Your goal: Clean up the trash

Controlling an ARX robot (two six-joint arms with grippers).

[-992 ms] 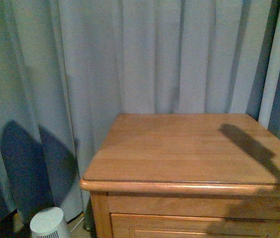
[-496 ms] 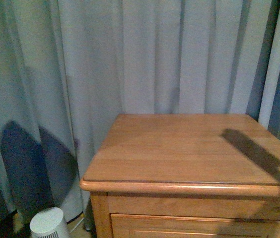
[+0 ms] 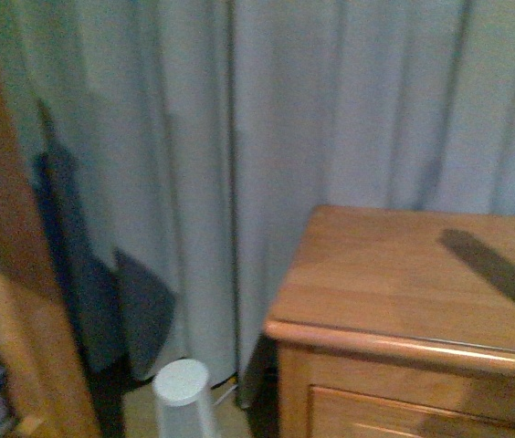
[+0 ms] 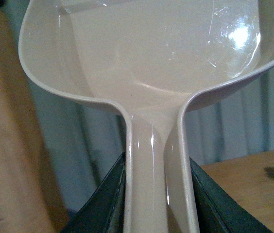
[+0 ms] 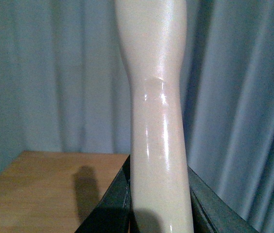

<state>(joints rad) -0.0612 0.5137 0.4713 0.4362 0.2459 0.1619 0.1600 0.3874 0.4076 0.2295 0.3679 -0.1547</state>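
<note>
The trash is out of view in every frame. My left gripper (image 4: 158, 204) is shut on the stem of the pinkish dustpan (image 4: 151, 63), whose scoop is held up in front of the grey curtain; nothing lies in the scoop. In the right wrist view my right gripper (image 5: 159, 204) is shut on the glossy beige brush handle (image 5: 156, 121), which stands upright between the dark fingers (image 5: 110, 206). The brush head does not show. Neither arm appears in the front view.
A wooden nightstand (image 3: 404, 283) with a drawer stands at the right, a long shadow across its top. Grey curtains (image 3: 239, 137) hang behind. A small white cylinder (image 3: 183, 388) stands on the floor. A wooden panel (image 3: 2, 274) fills the left edge.
The front view has swung to the left: the nightstand and white cylinder now sit further right, and a wooden panel has come in at the left edge.
</note>
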